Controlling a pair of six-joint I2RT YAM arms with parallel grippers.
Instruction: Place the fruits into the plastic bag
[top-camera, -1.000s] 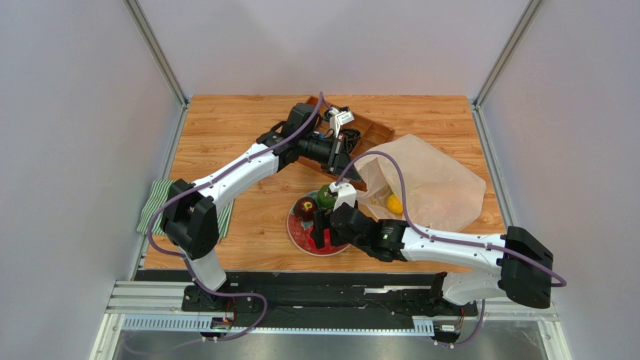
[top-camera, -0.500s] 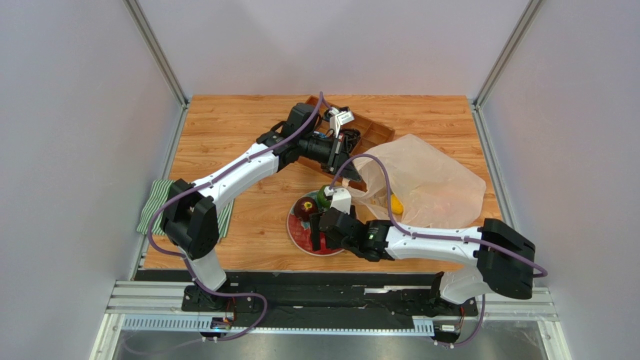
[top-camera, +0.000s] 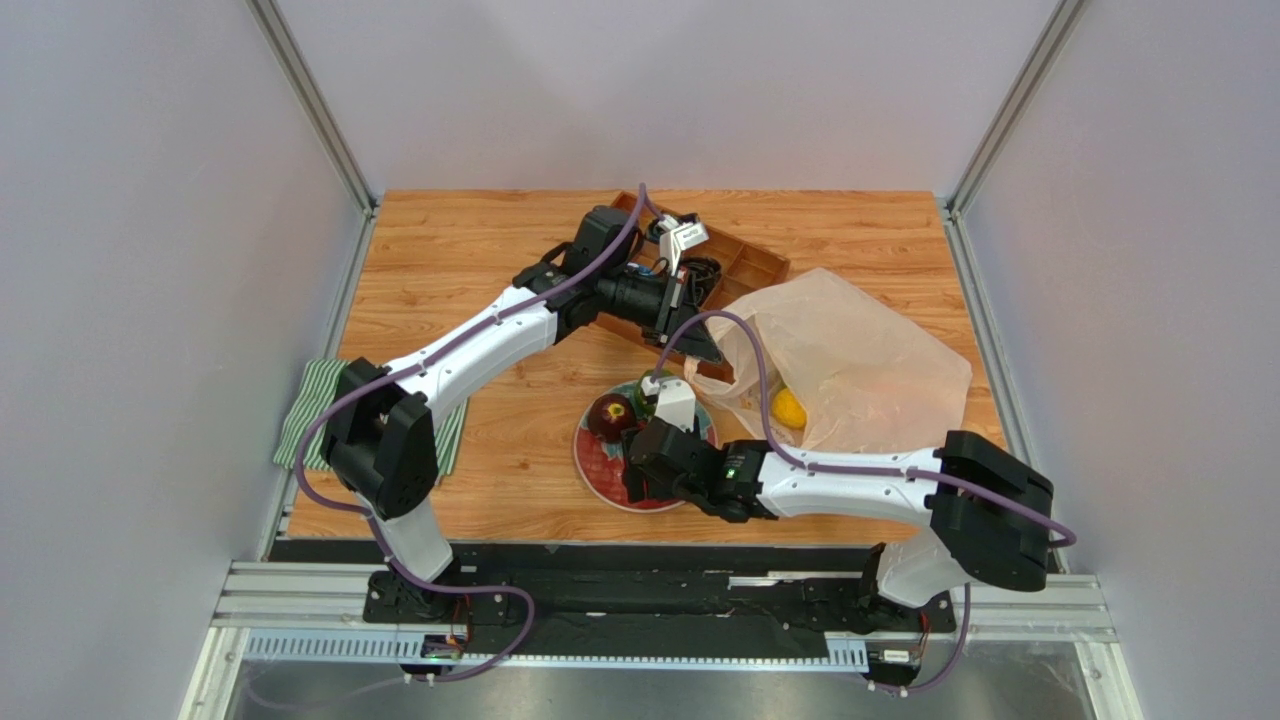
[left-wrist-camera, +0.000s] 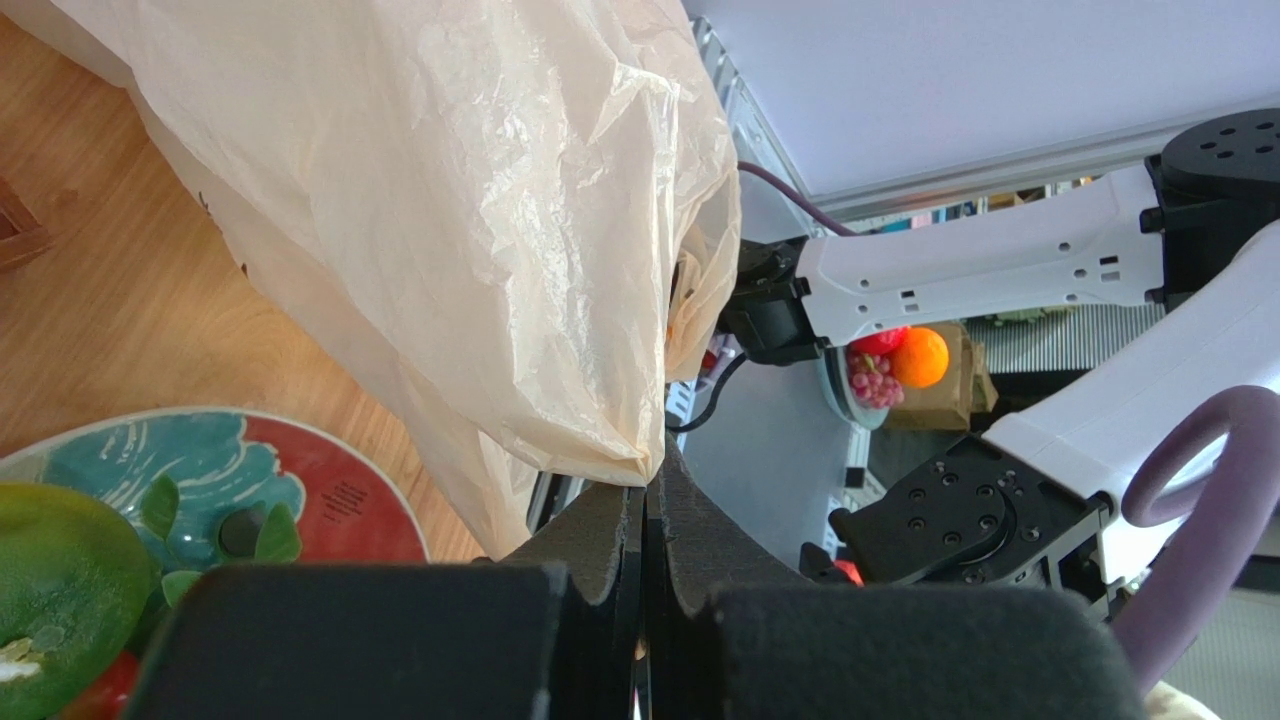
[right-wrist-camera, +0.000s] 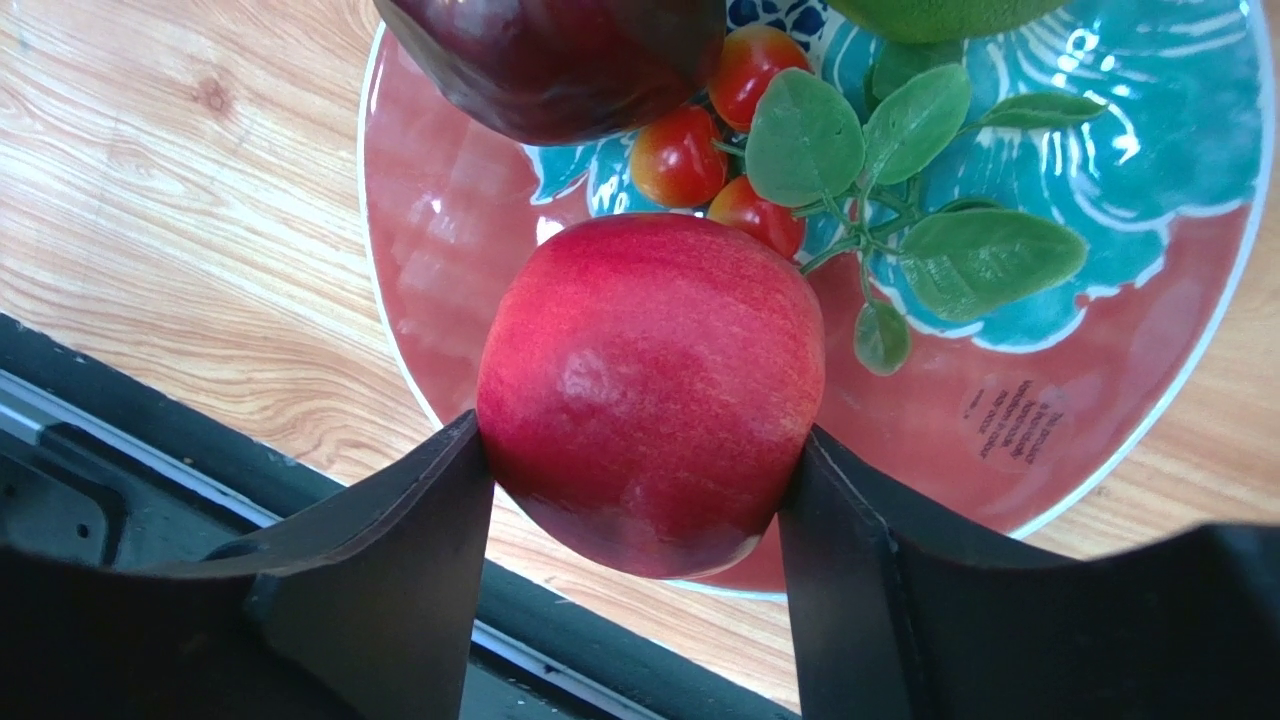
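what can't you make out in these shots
Top external: the plastic bag film blurs its contents, apart from a yellow fruit.
Top external: the right tool mostly hides the red apple.
Right wrist: the top edge cuts off the dark red apple.

The right wrist view's top edge cuts off the glossy dark red apple (right-wrist-camera: 556, 60) and the round green fruit (right-wrist-camera: 932, 12), the black right gripper (top-camera: 646, 468) hides the round red apple (right-wrist-camera: 649, 393) from above, and the thin pinkish-white plastic bag (left-wrist-camera: 451, 225) overruns the left wrist view.

Red apple (right-wrist-camera: 649, 393), teal-leaf red-rimmed plate (right-wrist-camera: 436, 255), translucent pinkish-white bag (left-wrist-camera: 451, 180)
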